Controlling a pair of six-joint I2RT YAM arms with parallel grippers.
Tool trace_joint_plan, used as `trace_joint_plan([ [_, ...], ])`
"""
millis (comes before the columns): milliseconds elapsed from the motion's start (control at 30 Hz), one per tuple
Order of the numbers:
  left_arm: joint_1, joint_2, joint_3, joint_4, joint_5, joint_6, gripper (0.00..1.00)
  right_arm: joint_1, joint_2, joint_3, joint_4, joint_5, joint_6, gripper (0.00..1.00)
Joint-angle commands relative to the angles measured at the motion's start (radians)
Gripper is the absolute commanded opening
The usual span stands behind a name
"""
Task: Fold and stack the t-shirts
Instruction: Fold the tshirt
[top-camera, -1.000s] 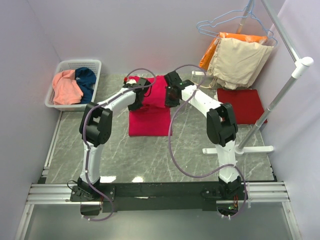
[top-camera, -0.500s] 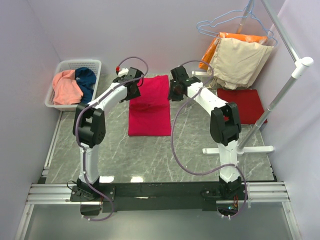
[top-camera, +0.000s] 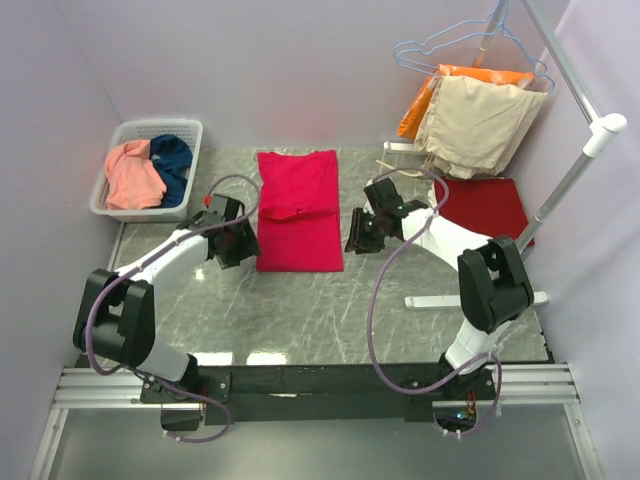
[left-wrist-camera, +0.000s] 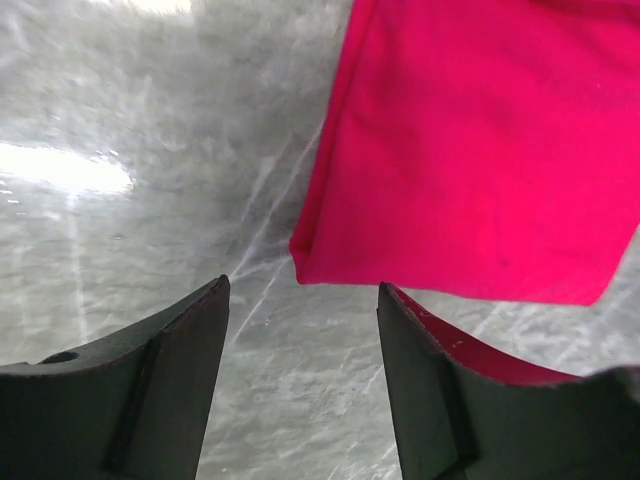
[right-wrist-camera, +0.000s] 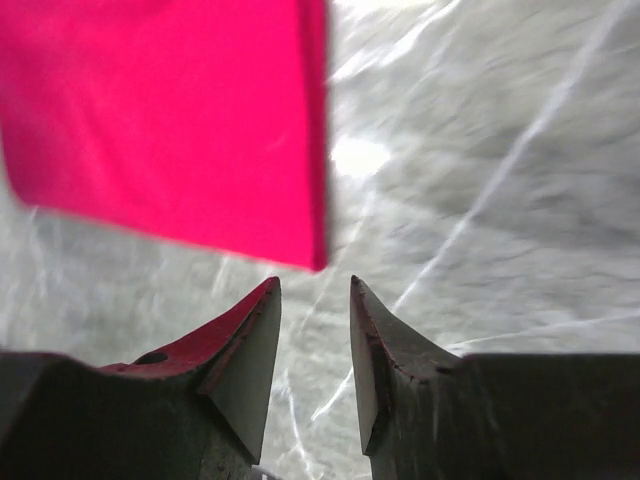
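The bright crimson-red t-shirt (top-camera: 299, 210) lies flat as a long rectangle in the middle of the table. My left gripper (top-camera: 240, 248) is open and empty just off its near left corner (left-wrist-camera: 305, 268). My right gripper (top-camera: 357, 238) is open with a narrower gap, empty, just off the near right corner (right-wrist-camera: 318, 255). The darker red t-shirt (top-camera: 488, 206) lies folded at the right. The salmon-pink t-shirt (top-camera: 133, 175) and the dark teal-blue t-shirt (top-camera: 175, 165) lie bunched in the white basket (top-camera: 146, 213).
A white clothes rack stands at the right, its foot (top-camera: 480, 298) on the table and its post (top-camera: 560, 185) leaning up. Beige (top-camera: 480, 125) and orange (top-camera: 425, 100) garments hang on wire hangers at the back right. Walls close in the left and back.
Both grippers held the crimson shirt's edge across its middle, laid it down there, let go, and moved nearer to its two near corners.
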Motion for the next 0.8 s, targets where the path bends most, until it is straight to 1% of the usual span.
trace_joint_plan([
  [0,0.042,-0.036,-0.091,0.188,0.162,-0.029,0.66,0.001,-0.064,-0.096,0.179,-0.163,-0.028,0.41],
  [33,0.055,-0.034,-0.109,0.195,0.190,-0.034,0.66,0.001,-0.067,-0.107,0.195,-0.175,-0.026,0.41],
  [167,0.065,-0.022,-0.128,0.219,0.219,-0.037,0.64,0.001,-0.055,-0.130,0.247,-0.182,-0.022,0.41],
  [267,0.066,0.003,-0.120,0.221,0.219,-0.040,0.60,0.001,-0.021,-0.124,0.256,-0.185,-0.019,0.41],
  [300,0.066,0.012,-0.114,0.213,0.212,-0.042,0.57,0.001,-0.015,-0.124,0.261,-0.192,-0.020,0.40],
  [400,0.068,0.046,-0.099,0.202,0.202,-0.043,0.52,0.001,0.011,-0.126,0.264,-0.189,-0.014,0.40],
  [567,0.069,0.069,-0.097,0.214,0.219,-0.046,0.52,0.003,0.042,-0.136,0.258,-0.188,-0.012,0.38],
  [767,0.071,0.082,-0.086,0.225,0.209,-0.031,0.52,0.001,0.074,-0.152,0.264,-0.178,-0.019,0.39],
])
